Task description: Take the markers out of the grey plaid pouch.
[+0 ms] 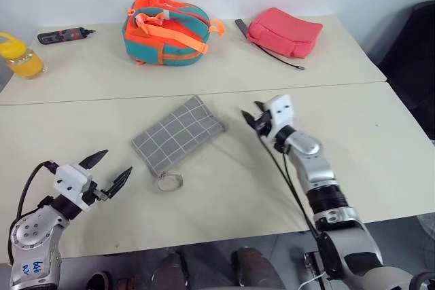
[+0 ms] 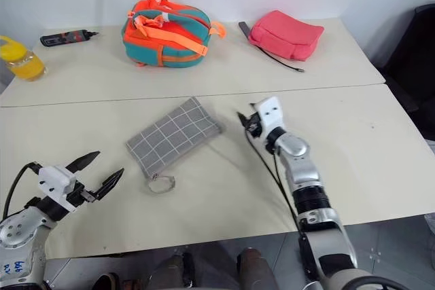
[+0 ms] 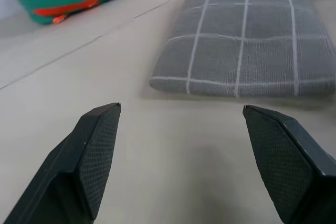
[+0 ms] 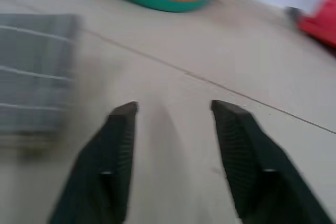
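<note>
Grey plaid pouch (image 1: 177, 135) lies flat between the open, empty left gripper (image 1: 107, 171) and right gripper (image 1: 253, 119)

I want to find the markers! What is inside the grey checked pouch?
Cannot tell. The grey plaid pouch lies flat on the table, its fabric covering whatever is inside. No markers show.

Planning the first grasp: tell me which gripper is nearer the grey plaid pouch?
Left. The right gripper sits just beyond the grey plaid pouch's far corner; the left gripper is closer.
</note>
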Controlling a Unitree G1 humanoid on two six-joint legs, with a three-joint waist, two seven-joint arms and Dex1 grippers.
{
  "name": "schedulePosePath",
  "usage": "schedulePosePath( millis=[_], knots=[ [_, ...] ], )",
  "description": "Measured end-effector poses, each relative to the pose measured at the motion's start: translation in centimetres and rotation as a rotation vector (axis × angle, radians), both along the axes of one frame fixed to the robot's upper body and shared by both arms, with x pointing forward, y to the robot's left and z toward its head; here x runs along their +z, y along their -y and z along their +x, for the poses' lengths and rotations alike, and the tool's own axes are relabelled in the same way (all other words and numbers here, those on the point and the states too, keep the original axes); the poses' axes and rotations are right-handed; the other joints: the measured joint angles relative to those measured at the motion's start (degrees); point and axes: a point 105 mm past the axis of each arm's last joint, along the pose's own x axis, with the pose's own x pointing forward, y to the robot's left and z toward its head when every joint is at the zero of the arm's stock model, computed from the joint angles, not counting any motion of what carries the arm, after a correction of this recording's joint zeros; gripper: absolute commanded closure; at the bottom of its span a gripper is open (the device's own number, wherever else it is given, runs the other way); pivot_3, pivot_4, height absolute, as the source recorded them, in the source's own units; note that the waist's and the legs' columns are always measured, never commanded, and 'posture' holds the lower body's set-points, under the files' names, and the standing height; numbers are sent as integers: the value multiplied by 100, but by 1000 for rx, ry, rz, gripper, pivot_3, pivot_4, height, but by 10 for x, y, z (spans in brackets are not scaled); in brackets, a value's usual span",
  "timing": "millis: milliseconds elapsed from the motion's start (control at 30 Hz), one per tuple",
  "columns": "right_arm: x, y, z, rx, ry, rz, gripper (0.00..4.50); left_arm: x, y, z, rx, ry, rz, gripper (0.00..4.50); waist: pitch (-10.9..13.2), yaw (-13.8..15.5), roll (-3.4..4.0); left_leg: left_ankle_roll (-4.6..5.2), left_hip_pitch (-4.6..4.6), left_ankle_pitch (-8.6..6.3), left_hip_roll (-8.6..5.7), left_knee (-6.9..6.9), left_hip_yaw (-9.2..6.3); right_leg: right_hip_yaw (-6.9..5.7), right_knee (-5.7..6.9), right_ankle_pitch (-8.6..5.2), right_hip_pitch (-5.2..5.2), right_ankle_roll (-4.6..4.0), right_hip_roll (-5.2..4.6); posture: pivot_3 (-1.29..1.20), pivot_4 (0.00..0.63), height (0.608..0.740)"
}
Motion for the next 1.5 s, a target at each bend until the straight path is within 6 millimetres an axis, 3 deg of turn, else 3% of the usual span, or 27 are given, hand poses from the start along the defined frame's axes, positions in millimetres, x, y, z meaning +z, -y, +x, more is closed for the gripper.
schedulePosePath(
  millis=[100, 133, 200, 467, 933, 1233, 1500],
  knots=[
    [9, -21, -1, 39, 40, -12, 4338, 1, 5, -1, -55, 23, 84, 547, 0, -12, 0, 0, 0, 0, 0, 0, 1, -2, 7, 0, -5, 0, -2, 0, 150, 740],
    [12, -27, -1, 50, 57, -28, 4424, 2, 7, -2, -70, 38, 116, 547, 0, -14, 0, 0, 0, 0, 0, 0, 1, -3, 10, 0, -6, 0, -3, 0, 150, 740],
    [12, -35, -2, 65, 72, -51, 4424, 3, 12, -4, -99, 67, 188, 547, 0, -19, 0, 0, 0, 0, 0, -1, 1, -2, 13, 0, -8, 0, -3, 0, 150, 740],
    [-20, -66, -13, 160, 31, -196, 4424, -2, 19, 1, -125, 145, 380, 547, -1, -12, -1, -3, 2, 2, -1, 4, 7, 1, 45, 0, -20, 0, -7, 0, 150, 740],
    [-25, -55, -8, 121, 17, -242, 4424, 0, 45, 29, -225, 264, 557, 547, -11, 143, 7, 4, 16, 28, -12, 8, 56, 0, 72, 0, -15, -1, -15, 0, 150, 740],
    [-25, -55, -9, 122, 14, -236, 4424, 3, 42, 28, -271, 246, 608, 547, -17, 121, 13, 2, 18, 29, -11, -3, 63, 3, 80, 0, -26, -1, -15, 0, 150, 740],
    [-26, -54, -9, 118, 7, -235, 4424, -1, 58, 39, -296, 231, 564, 547, -19, 192, 14, 12, 17, 37, -21, 7, 65, 2, 80, 0, -19, -1, -24, 0, 150, 740]
  ],
)
